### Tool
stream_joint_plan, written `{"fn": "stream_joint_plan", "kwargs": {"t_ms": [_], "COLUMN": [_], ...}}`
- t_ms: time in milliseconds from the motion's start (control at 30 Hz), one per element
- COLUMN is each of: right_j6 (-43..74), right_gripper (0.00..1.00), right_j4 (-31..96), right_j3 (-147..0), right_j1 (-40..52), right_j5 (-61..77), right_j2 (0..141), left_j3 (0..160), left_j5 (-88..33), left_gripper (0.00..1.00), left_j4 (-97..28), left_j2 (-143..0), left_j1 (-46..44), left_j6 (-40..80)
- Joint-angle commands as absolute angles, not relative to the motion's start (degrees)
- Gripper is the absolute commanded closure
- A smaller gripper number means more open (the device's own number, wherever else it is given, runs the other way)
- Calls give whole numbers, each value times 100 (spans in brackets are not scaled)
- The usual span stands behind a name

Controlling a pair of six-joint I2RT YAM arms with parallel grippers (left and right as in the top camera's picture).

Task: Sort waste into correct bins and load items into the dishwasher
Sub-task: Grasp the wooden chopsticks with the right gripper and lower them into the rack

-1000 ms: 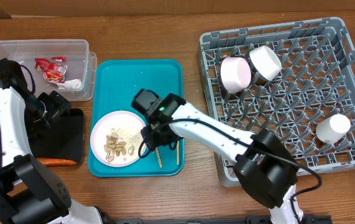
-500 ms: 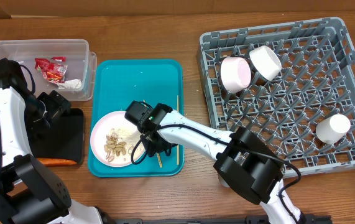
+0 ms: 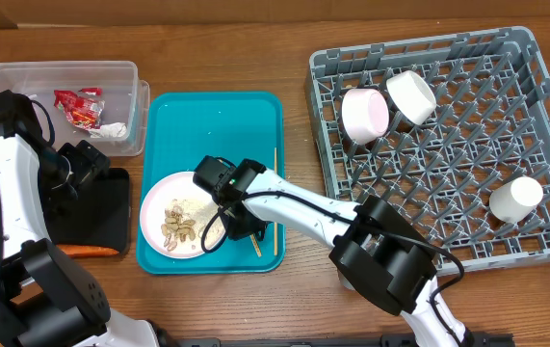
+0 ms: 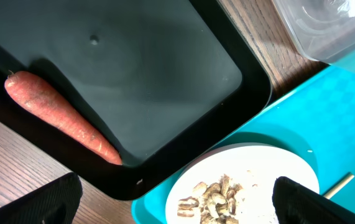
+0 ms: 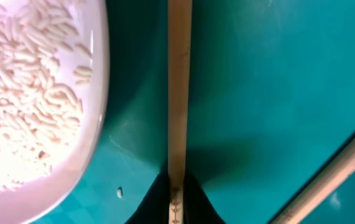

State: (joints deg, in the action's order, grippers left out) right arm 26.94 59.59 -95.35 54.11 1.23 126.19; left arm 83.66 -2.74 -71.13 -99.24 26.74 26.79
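My right gripper (image 3: 239,227) is down on the teal tray (image 3: 217,125), shut on a thin wooden chopstick (image 5: 179,93) just right of the white plate (image 3: 151,207). A second chopstick (image 3: 275,193) lies loose to the right. Beige-brown food scraps (image 3: 180,225) sit on the plate. My left gripper (image 4: 180,208) hangs open above the black tray (image 3: 101,217), empty, and the orange carrot (image 4: 59,118) lies along that tray's edge. The clear tub (image 3: 24,106) holds a red wrapper (image 3: 77,106) and a crumpled white paper (image 3: 111,130).
At the right, the grey dish rack (image 3: 467,193) holds a pinkish bowl (image 3: 364,114), a white bowl (image 3: 411,96) and a small white cup (image 3: 515,198). My right arm stretches across the tray's lower part toward the rack.
My right gripper moved straight down to the plate's right edge, then closed its jaws on the chopstick. The left arm has stayed still.
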Motion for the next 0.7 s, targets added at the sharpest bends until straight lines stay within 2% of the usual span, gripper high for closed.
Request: {"fn": "stream_joint_plan", "kwargs": {"t_ms": [0, 267, 433, 667], "right_j6": [2696, 2512, 2506, 1179], "right_gripper": [96, 96, 96, 96], "right_j4": [6101, 7262, 8171, 8200], "right_j3": [-9800, -10385, -10383, -9889], "right_j1": [5225, 4427, 3430, 2637], "right_j5": [113, -294, -805, -224], "right_j2": [12643, 11384, 10847, 10849], "left_j3": [8444, 8444, 8444, 8444], "left_j5": [-189, -191, -191, -191], "left_gripper": [0, 0, 1, 0], "left_j4": [-7107, -7089, -7070, -7052], "left_j2": [-9804, -9804, -9804, -9804], "left_j1": [2709, 2709, 2709, 2709], "left_j6": [2591, 2591, 2591, 2591]}}
